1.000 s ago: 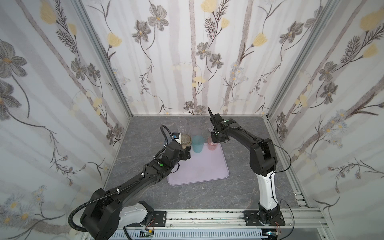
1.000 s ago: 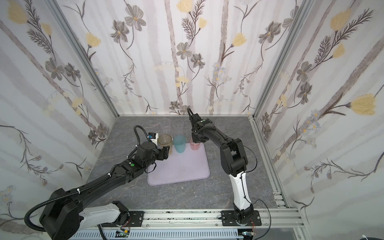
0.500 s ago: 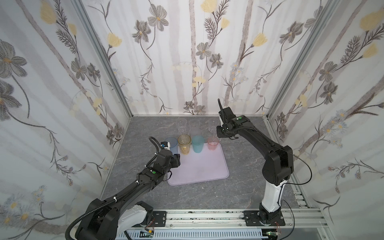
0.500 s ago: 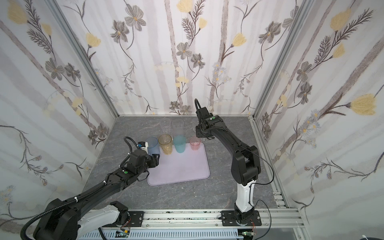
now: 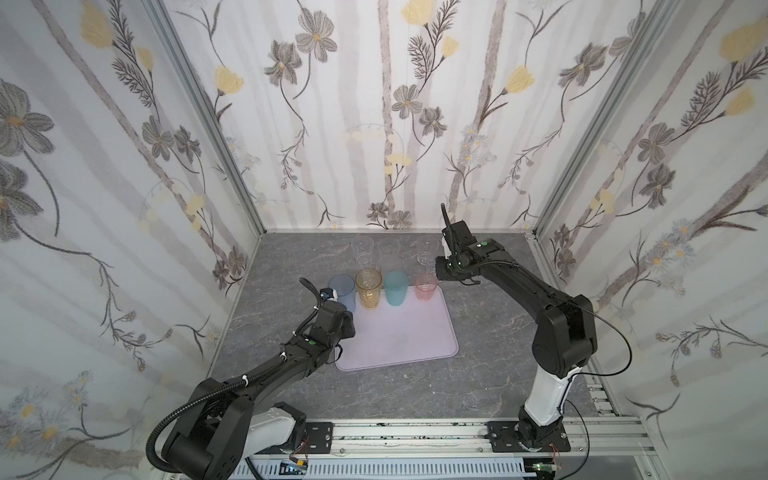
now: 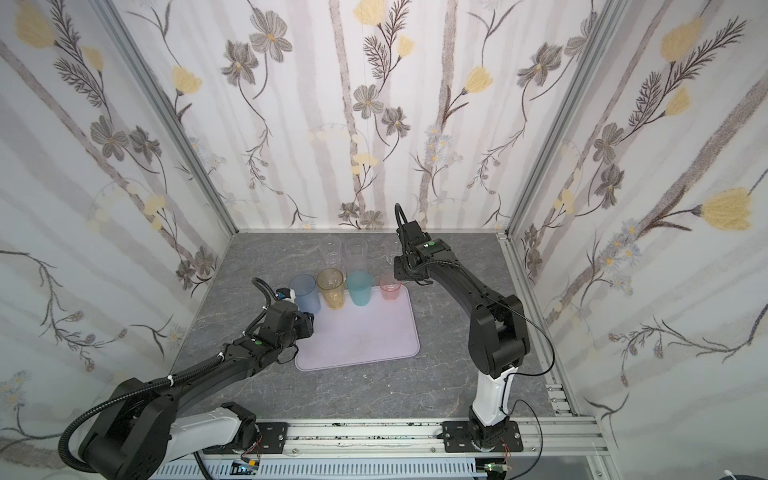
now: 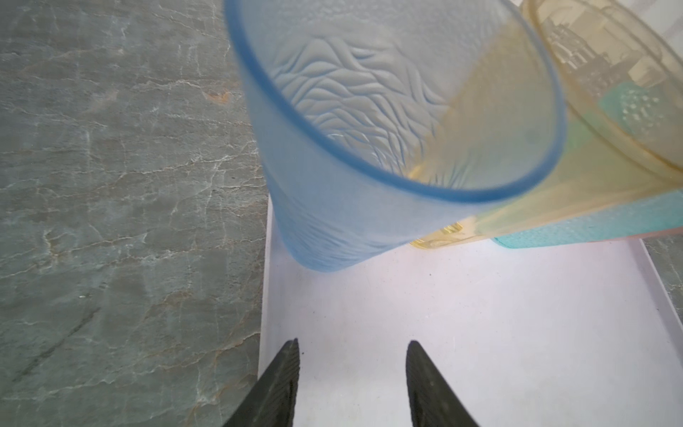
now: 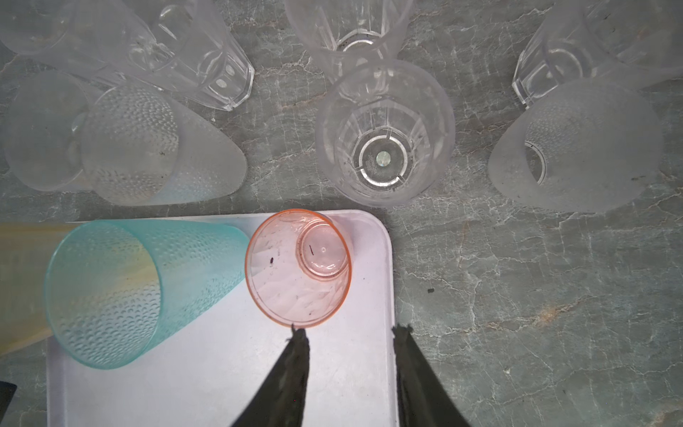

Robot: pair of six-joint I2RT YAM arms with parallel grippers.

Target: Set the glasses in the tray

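Observation:
The pale lilac tray (image 5: 407, 332) (image 6: 365, 332) lies mid-table. Along its far edge stand the tinted glasses: blue (image 5: 343, 291) (image 7: 369, 148), amber (image 5: 368, 286), teal (image 5: 395, 287) (image 8: 122, 292) and pink (image 5: 425, 286) (image 8: 297, 270). My left gripper (image 7: 353, 344) hangs open over the tray's left side, a short way in front of the blue glass, holding nothing. My right gripper (image 8: 349, 328) is open above the tray's far right corner, one fingertip (image 8: 295, 332) beside the pink glass's rim, nothing between its jaws.
Several clear and frosted glasses stand on the grey stone table behind the tray, among them a clear one (image 8: 384, 133) and frosted ones (image 8: 129, 144) (image 8: 576, 148); they also show in a top view (image 5: 388, 253). Flowered walls close in three sides.
My left arm has drawn back from the row of glasses toward the near side and its jaws have narrowed. My right gripper has opened, let go of the pink glass and lifted away to the right.

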